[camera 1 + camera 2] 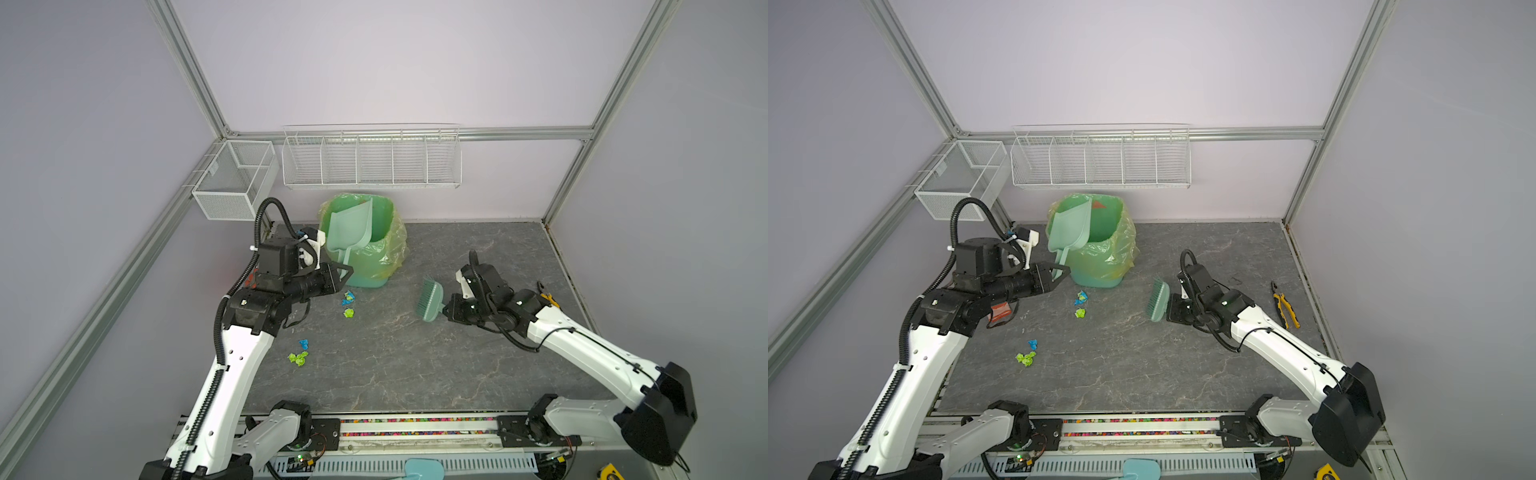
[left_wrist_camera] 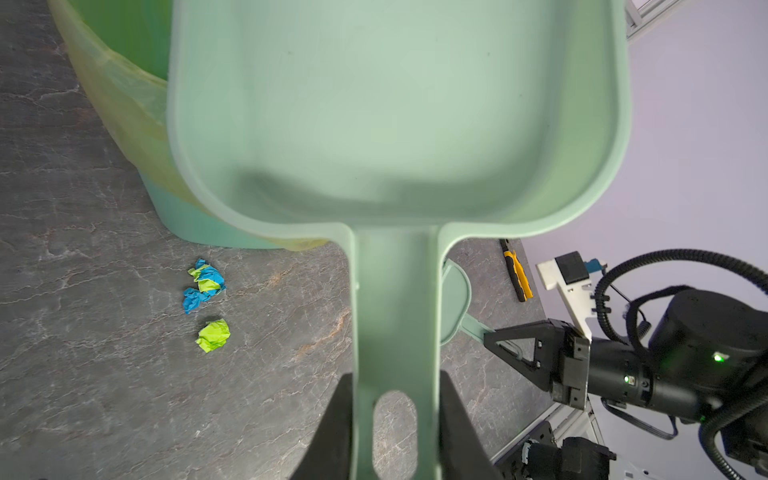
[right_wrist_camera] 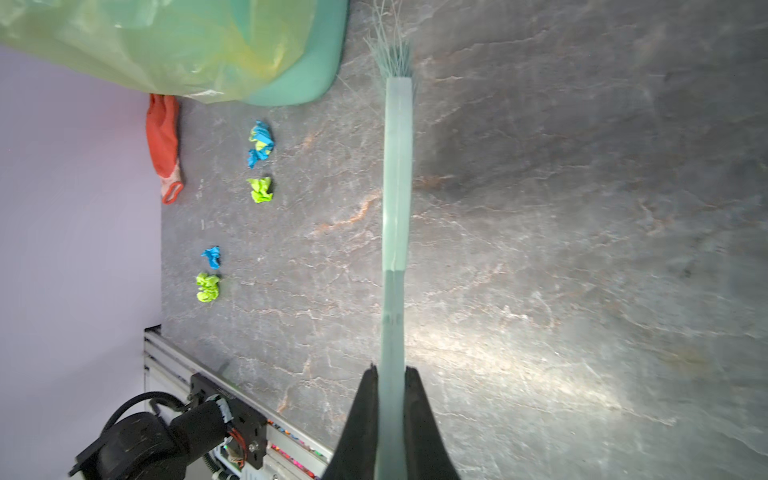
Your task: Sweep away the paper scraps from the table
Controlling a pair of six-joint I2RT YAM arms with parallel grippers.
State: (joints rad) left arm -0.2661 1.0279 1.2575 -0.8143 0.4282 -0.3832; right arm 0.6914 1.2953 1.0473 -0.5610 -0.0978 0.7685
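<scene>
Paper scraps (image 1: 349, 297) lie on the table (image 1: 415, 365) in front of the bin (image 1: 370, 280); your left gripper (image 1: 345, 272) clamps the dustpan (image 1: 349, 232) handle, pan tipped into the bin; your right gripper (image 1: 446, 309) pinches the brush (image 1: 430, 301) beside the bin.

The orange glove (image 1: 1000, 311) is largely hidden by the left arm (image 1: 942, 307) in a top view; the dustpan (image 2: 395, 104) is cut off by the left wrist view's edge.

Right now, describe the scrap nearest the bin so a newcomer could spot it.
Start at the green lined bin at the back of the table. Just in front of its base lies a crumpled wad. It alone mixes blue and lime; the next wad is plain lime.
</scene>
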